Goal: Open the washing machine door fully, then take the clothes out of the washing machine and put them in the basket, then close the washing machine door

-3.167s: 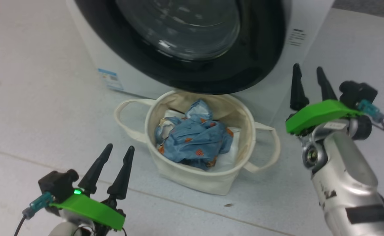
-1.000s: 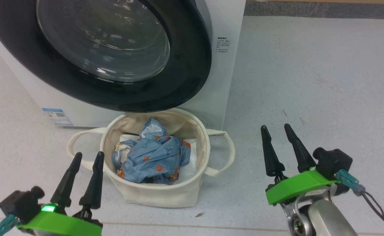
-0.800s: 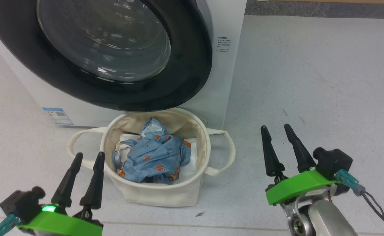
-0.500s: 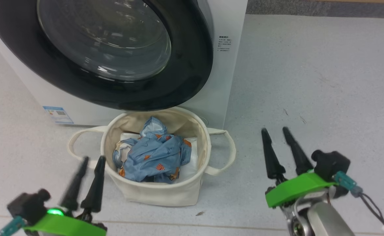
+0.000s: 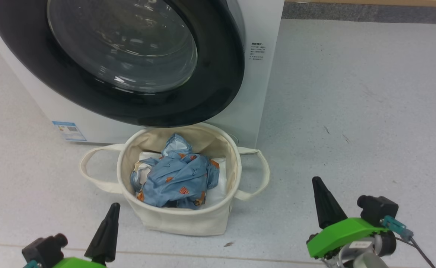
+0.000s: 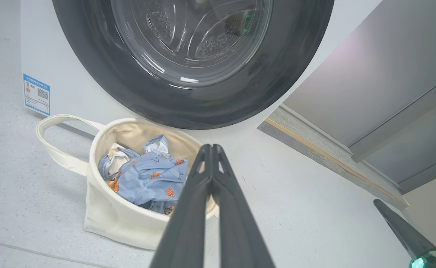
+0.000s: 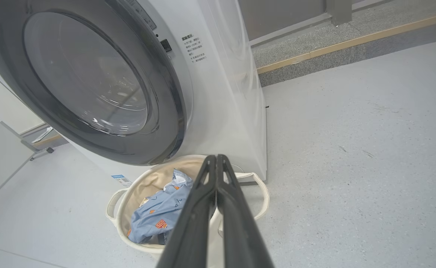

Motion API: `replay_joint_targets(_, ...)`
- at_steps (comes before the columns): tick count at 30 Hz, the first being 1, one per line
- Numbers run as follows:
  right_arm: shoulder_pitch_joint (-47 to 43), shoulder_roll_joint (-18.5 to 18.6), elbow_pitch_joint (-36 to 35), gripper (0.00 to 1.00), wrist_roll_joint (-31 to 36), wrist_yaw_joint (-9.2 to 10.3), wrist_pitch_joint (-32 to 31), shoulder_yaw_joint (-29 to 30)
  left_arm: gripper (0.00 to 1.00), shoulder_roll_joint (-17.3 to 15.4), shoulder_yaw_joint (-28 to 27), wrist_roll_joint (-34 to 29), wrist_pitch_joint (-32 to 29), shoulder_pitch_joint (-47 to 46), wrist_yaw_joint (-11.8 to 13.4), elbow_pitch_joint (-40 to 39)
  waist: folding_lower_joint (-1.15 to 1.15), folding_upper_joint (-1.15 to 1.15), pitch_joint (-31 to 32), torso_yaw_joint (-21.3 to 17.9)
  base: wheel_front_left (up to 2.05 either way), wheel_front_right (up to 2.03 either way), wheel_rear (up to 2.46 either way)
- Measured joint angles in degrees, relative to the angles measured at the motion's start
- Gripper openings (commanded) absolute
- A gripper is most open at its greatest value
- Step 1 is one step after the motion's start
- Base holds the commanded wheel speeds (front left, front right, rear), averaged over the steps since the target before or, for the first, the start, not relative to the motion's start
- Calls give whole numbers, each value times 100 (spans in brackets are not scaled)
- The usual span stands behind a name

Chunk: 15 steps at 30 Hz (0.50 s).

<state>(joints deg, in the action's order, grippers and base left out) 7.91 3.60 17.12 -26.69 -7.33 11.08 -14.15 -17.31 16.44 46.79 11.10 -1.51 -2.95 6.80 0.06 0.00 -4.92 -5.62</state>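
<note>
The washing machine, a white, smooth-sided box, fills the 11 to 12 o'clock part of the head view, and its right-hand vertical edge drops to the floor just beside the basket. The washing machine door lies flat against the front, a wide glossy black ring around a domed clear glass bowl. A small blue sticker sits low on the front at the door's 7 o'clock. Directly at the door's 6 o'clock stands the basket, a round tub of soft cream canvas, its far rim just under the door's lower edge and a loop handle sticking out at 9 and at 3 o'clock. The clothes lie crumpled inside it, light blue with orange prints over white cloth. Pale, finely speckled floor lies open from 1 to 5 o'clock, ending at a grey raised strip along 1 o'clock. The left gripper hangs near the basket's 7 o'clock, the right gripper apart from it at 4 o'clock. Each has its dark tapered fingers pressed together into one cone, holding nothing.
</note>
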Motion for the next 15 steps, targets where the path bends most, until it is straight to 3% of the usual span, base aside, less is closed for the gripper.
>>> replay_joint_targets(15,-1,31,-4,0,-961,0,-196,203,0,179,-253,648,-201,-7,-18,140,-5,0,57,77,0,0,0)
